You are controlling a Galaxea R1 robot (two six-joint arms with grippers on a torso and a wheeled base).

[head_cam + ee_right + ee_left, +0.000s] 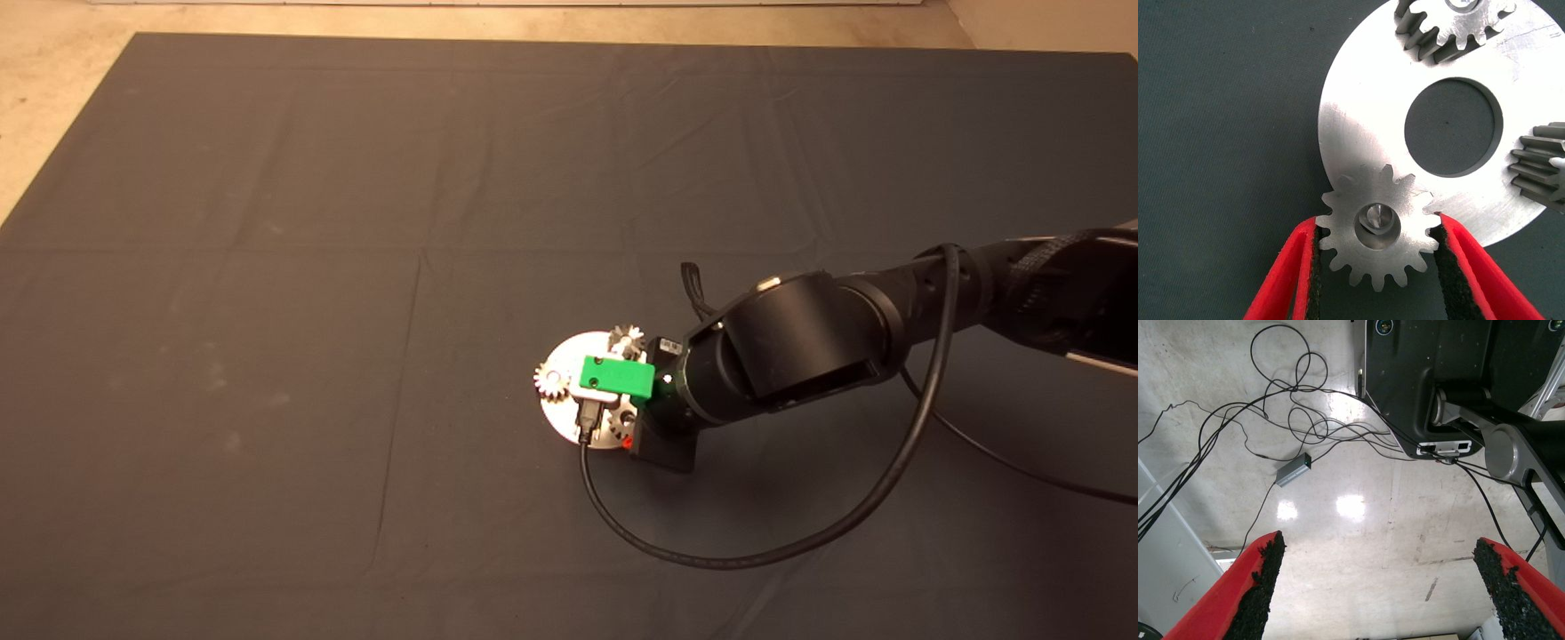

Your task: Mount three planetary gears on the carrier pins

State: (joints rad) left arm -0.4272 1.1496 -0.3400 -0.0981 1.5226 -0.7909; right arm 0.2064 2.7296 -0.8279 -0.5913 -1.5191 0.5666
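The right gripper (1375, 267) is down over the near edge of the white disc (1358, 113), its two red fingers (1288, 273) closed in on a planetary gear (1377, 235), black pads touching the teeth on both sides. That gear sits at the disc's rim with a carrier pin (1375, 217) showing through its centre hole, off-centre in the bore. A second gear (1458, 27) is on the disc across the big centre hole, and a third (1541, 163) sits at the rim to the side. From above, the right arm (800, 347) reaches in from the right, its green gripper body covering much of the disc (569, 356) on the dark mat (267, 311). The left gripper (1381, 587) is away from the mat, fingers spread wide and holding nothing, with floor and loose cables (1285, 413) beyond it.
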